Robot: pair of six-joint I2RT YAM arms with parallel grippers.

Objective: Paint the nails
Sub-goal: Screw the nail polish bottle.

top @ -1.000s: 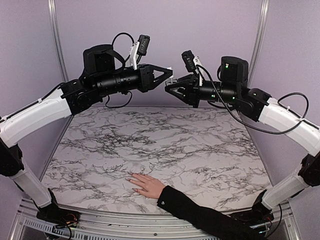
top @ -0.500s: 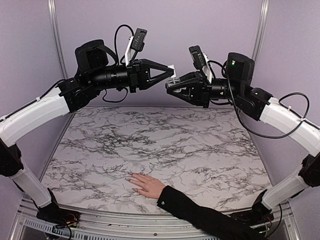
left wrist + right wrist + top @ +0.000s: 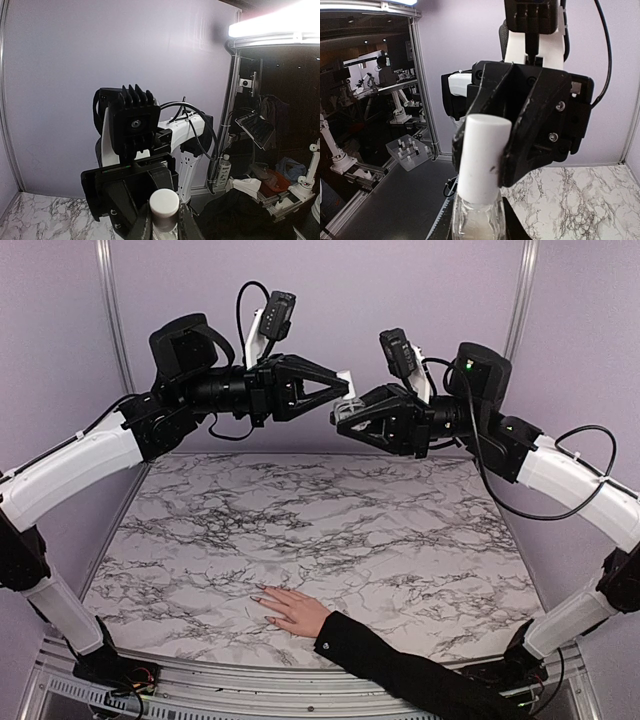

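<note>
Both arms are raised far beyond and high above the hand (image 3: 297, 612), which lies palm down at the near edge of the marble surface (image 3: 420, 530), its black sleeve (image 3: 400, 670) running off toward the right arm's base. The nails (image 3: 260, 589) sit at the ends of the spread fingertips pointing away from the sleeve. They are too small here to tell whether any polish is on them. Well above the hand, the two grippers meet tip to tip. The right gripper (image 3: 345, 416) has its fingers closed on a clear bottle (image 3: 477, 222), seen close up in the right wrist view. The left gripper (image 3: 343, 383) comes in from the opposite side, its fingers pinched narrowly around the white cap (image 3: 481, 155) on top of that bottle. The left wrist view shows the same cap end-on, low between those fingers. The step in hand looks like opening the polish: one arm steadies the bottle while the other works the cap, which seems to be seated on the neck. No brush is visible. Next, the left gripper likely has to open and let go of the cap, leaving it on the bottle, while the right keeps the glass from turning. The left arm then has a long descent to the hand, and it must arrive gently, since each nail is far smaller than a finger of the gripper.
</note>
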